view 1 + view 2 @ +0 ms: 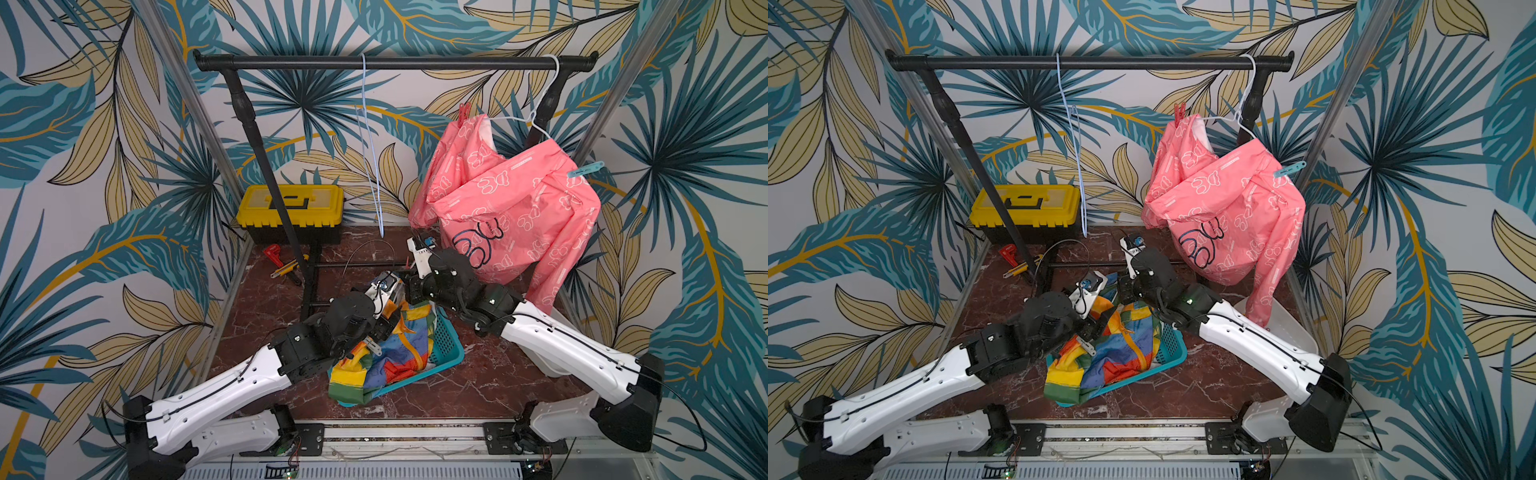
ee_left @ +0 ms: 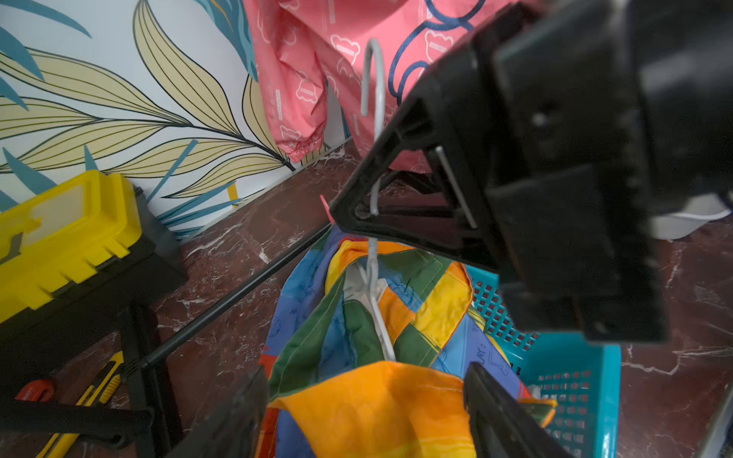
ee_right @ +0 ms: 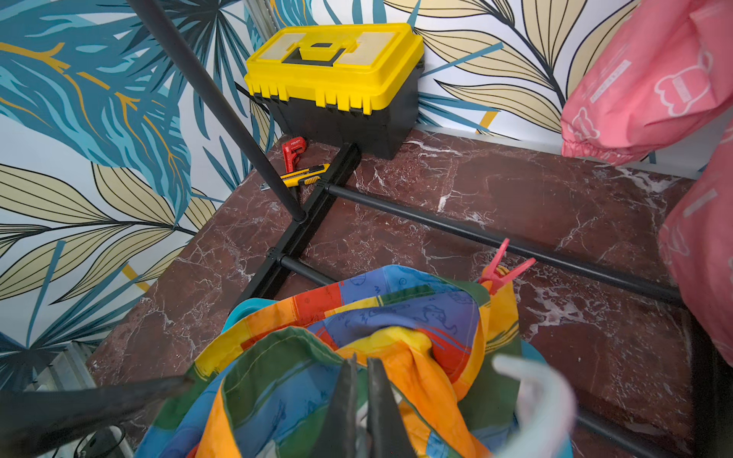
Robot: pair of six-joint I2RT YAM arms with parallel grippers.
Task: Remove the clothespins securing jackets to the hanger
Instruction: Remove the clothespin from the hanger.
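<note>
Right gripper (image 3: pixel 361 408) pinches the grey hanger (image 2: pixel 380 103) above the rainbow jacket (image 1: pixel 399 357), whose pink clothespin (image 3: pixel 501 271) sits just to the far side; left gripper (image 2: pixel 365 412), tilted down from the near left, gapes wide astride the jacket's orange fold.

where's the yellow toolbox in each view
Both top views: yellow toolbox left of centre, against the back wall.
Left wrist: beside the rack's foot.
Right wrist: at the far end of the rack's foot.
Shared landmark: yellow utility knife lying beside it.
</note>
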